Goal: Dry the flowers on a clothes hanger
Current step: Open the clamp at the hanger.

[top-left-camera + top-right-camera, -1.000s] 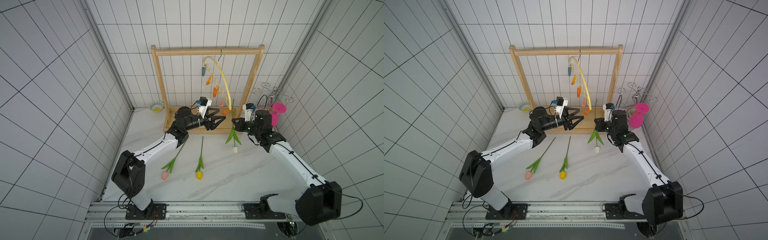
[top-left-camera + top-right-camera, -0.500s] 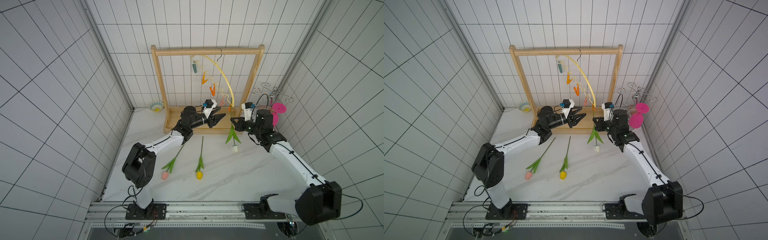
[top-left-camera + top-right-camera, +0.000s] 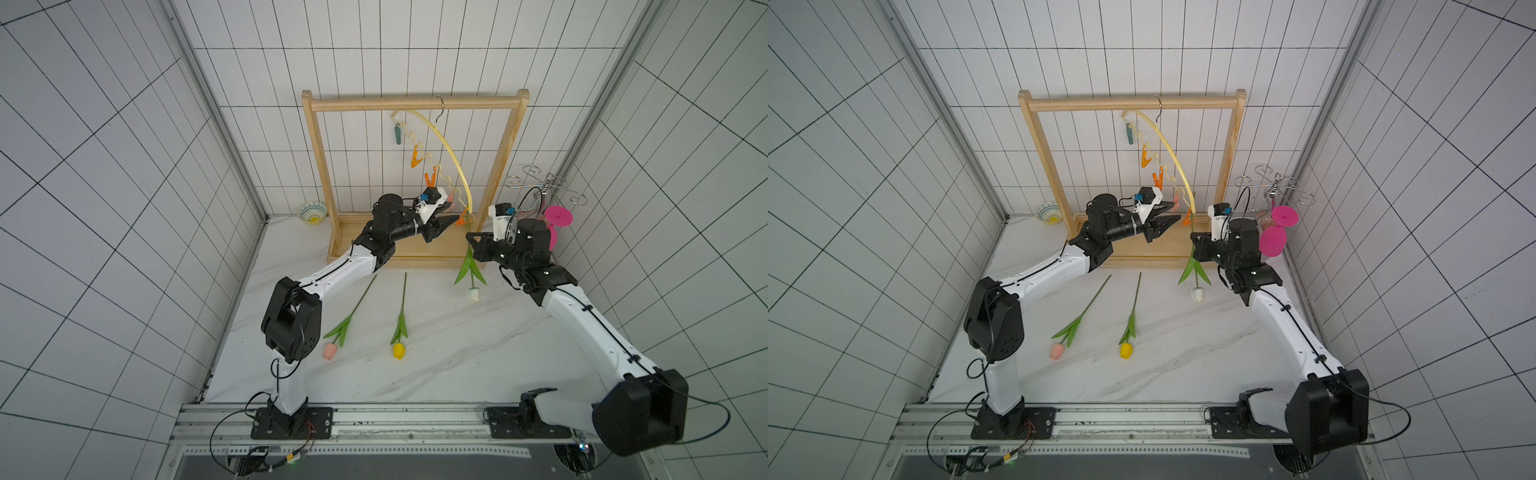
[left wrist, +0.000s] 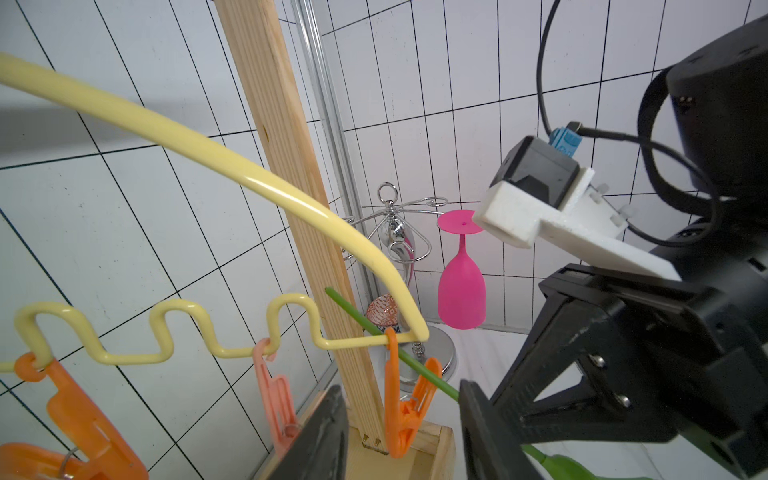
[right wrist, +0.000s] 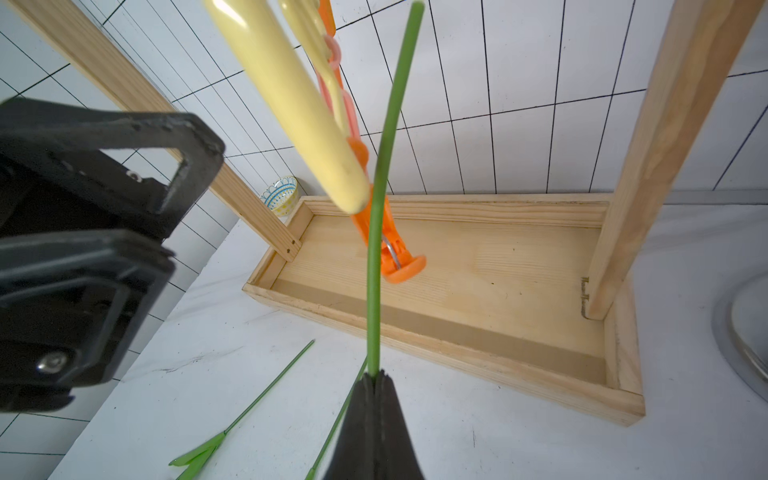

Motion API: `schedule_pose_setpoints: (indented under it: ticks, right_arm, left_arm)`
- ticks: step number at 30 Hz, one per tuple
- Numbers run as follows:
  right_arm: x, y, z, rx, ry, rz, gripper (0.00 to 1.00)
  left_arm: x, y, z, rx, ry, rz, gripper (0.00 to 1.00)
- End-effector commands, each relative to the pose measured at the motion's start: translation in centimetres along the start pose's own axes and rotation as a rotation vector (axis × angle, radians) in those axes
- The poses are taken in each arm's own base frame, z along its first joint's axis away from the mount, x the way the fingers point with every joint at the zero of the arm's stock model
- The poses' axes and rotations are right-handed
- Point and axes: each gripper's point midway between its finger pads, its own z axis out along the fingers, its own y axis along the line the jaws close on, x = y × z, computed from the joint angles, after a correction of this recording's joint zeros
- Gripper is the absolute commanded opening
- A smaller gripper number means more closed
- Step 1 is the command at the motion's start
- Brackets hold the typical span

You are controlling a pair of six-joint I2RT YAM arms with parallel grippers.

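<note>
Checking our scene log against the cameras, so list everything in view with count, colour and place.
pink tulip: one, lying on table.
yellow tulip: one, lying beside it.
white tulip: one, head down, stem in right end effector.
hanger: one, pale yellow, hooked on rack, tilted.
pins: five, one teal, three orange, one pink, on hanger's wavy bar.
rack: one, wooden, back of table.
bowl: one, patterned, left of rack.
stand: one, silver, right of rack.
goblet: one, magenta, upside down at stand.
left end effector: jaws apart either side of end orange pin.
right end effector: shut on white tulip's stem.
</note>
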Motion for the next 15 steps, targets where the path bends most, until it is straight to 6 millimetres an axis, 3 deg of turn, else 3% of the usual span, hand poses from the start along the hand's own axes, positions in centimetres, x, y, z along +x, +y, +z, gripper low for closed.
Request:
schedule_pose_setpoints:
  ticks: [1, 15]
  right_arm:
    - [-1.4, -0.4, -1.0, 0.040, -0.040, -0.023, 0.00]
    - [-0.5, -1.6, -1.3, 0.100, -0.027, -0.040, 0.00]
  left_arm:
    - [1.8, -0.5, 1.0, 0.035, 0.048, -0.003, 0.45]
    - [2.9, -1.5, 3.5, 0.047, 0.087, 0.012, 0.56]
